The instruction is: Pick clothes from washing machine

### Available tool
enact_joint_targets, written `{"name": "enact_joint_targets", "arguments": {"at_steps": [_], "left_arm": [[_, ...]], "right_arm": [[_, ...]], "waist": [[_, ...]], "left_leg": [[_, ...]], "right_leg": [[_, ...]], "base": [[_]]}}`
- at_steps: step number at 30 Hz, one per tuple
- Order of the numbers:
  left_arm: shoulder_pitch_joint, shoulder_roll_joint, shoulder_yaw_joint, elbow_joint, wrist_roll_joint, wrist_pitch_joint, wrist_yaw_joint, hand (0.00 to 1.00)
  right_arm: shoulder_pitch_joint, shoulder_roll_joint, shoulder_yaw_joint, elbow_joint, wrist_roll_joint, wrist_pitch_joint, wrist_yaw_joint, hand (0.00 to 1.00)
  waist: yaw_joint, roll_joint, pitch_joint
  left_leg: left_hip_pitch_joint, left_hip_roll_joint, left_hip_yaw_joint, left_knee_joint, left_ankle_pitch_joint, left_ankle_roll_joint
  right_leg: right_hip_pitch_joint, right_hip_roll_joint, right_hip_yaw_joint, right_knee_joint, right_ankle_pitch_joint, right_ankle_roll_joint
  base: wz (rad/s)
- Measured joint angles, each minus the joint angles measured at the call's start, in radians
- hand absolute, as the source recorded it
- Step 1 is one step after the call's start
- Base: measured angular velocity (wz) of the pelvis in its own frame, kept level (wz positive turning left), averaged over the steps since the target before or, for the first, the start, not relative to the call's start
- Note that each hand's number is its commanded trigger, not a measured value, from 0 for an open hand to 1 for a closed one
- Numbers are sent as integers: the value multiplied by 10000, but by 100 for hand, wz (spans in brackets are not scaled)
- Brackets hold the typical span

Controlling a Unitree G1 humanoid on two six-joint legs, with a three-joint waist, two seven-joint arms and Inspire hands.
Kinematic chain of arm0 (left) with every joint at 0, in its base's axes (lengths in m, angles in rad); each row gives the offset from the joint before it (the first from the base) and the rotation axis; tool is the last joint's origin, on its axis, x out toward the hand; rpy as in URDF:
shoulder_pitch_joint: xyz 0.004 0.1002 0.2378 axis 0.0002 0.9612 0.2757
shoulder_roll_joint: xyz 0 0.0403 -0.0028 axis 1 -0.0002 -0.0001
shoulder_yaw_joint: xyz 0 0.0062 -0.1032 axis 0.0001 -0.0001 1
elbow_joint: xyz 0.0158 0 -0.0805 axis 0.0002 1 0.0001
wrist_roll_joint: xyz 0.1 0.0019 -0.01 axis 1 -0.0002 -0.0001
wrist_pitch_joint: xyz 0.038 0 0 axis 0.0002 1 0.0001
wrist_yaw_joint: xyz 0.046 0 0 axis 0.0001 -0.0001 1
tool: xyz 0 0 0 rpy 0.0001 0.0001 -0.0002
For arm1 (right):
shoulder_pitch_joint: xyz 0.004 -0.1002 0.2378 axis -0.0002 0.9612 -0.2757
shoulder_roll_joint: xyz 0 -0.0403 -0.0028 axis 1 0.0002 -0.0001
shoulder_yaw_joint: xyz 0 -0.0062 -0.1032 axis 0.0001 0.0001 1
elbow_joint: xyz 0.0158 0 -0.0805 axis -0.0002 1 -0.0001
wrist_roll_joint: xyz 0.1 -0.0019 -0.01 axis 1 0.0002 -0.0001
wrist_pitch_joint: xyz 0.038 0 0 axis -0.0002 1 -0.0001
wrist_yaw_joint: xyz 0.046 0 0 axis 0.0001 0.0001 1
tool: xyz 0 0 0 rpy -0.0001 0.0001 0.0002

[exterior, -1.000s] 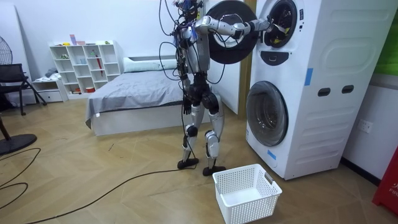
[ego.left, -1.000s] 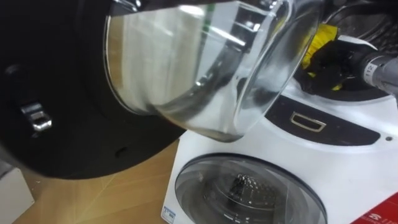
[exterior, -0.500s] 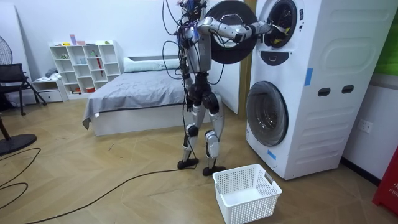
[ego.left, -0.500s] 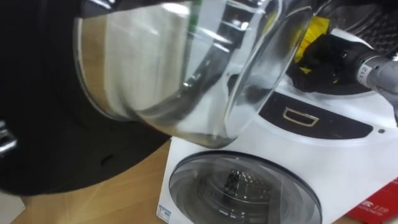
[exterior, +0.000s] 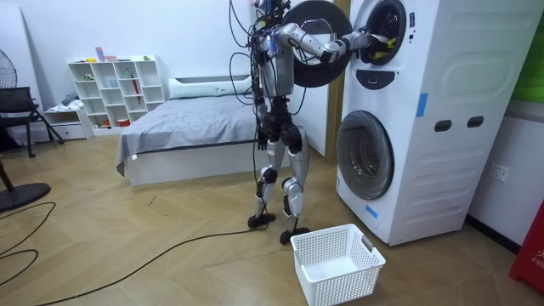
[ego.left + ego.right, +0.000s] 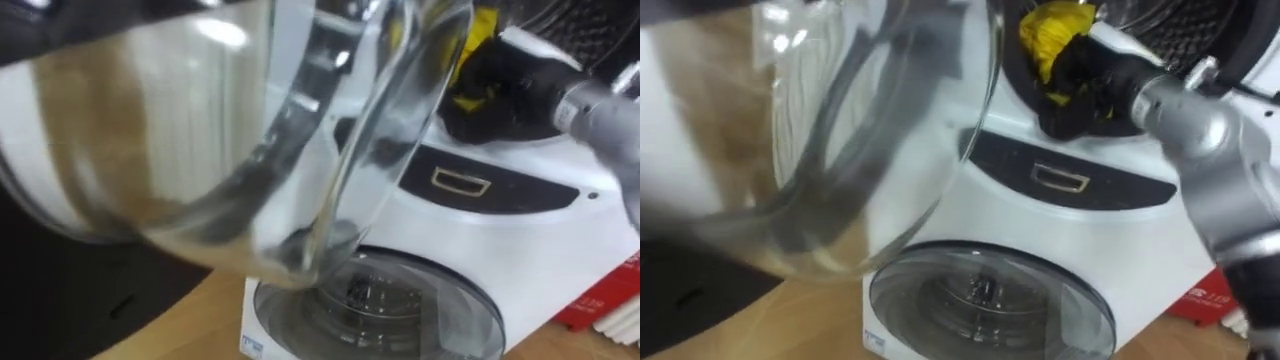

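A yellow cloth (image 6: 1048,32) lies in the mouth of the upper washing machine's drum (image 5: 382,30). My right hand (image 6: 1085,88), black, reaches in from the right and its fingers curl round the yellow cloth (image 6: 480,28) at the drum's lower rim. The same right hand (image 6: 500,92) shows dark against the white front panel. The machine's open door with its glass bowl (image 6: 200,130) hangs close before my head on the left and hides the left part of the scene. In the room view I stand upright facing the stacked machines, one arm stretched to the drum.
Below the upper machine sits a second machine with its round door (image 6: 990,300) closed. A white laundry basket (image 5: 336,263) stands on the wood floor by my feet. A bed (image 5: 187,127) and a white shelf (image 5: 115,89) are behind me.
The whole eye view has shifted: the door's glass bowl looms larger and nearer. In the room view I have shuffled a little toward the machines. My right hand stays on the yellow cloth.
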Motion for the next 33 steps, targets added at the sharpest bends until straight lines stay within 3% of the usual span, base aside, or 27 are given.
{"name": "enact_joint_targets", "arguments": {"at_steps": [2,4,6,9,13,16,18,21,25,33], "left_arm": [[316,-11,92,93,19,39,255,0],[563,-35,269,288,27,54,303,0],[800,6,281,299,19,-16,311,0],[523,-42,249,282,3,-200,320,0],[346,-227,168,230,-85,-489,361,0],[646,-300,-19,270,-69,-533,696,0],[939,-332,6,274,13,-556,784,0],[1200,-425,5,277,13,-577,782,0],[1227,-489,80,272,-10,-697,751,0],[1216,-496,258,188,4,-1279,529,0]], "right_arm": [[222,-36,-24,-795,-164,108,-14,100],[563,-37,-329,-2308,53,97,1,100],[1139,-30,-604,-4266,533,-143,-84,100],[1903,333,-711,-5695,943,-575,-79,100],[2528,434,-796,-6195,1582,-686,-36,100],[3449,491,-1233,-6743,2170,-703,-9,100],[4136,965,-1842,-7106,2480,-831,1,100],[4523,1355,-2325,-7225,2858,-1125,4,100],[4856,1442,-2527,-7226,2854,-1466,20,100],[5588,1486,-3518,-7228,3369,-2083,6,100]], "waist": [[200,13,-2],[175,120,71],[-29,268,161],[-42,310,203],[-276,318,236],[-325,349,227],[-488,380,209],[-582,484,170],[-621,550,140],[-870,504,139]], "left_leg": [[169,-37,541,-9,49,16],[487,-62,564,-150,43,13],[723,-66,582,-238,38,9],[787,-63,784,-250,-2,-46],[709,-48,852,-290,-319,-45],[753,12,942,-238,-377,-78],[766,58,953,-200,-397,-114],[807,84,958,-201,-410,-136],[862,92,996,-201,-409,-140],[988,104,1078,-220,-508,-150]], "right_leg": [[56,66,-255,-59,20,91],[219,63,-679,-75,40,71],[377,115,-736,-55,27,84],[369,210,-751,-54,23,81],[280,306,-797,-43,-166,8],[314,375,-737,15,-169,-28],[337,424,-720,4,-172,-52],[352,460,-711,3,-193,-83],[348,501,-645,-3,-193,-84],[459,539,-576,-16,-194,-83]], "base": [[-71],[-64],[-24],[-22],[-3],[-10],[0],[-1],[-6],[-4]]}}
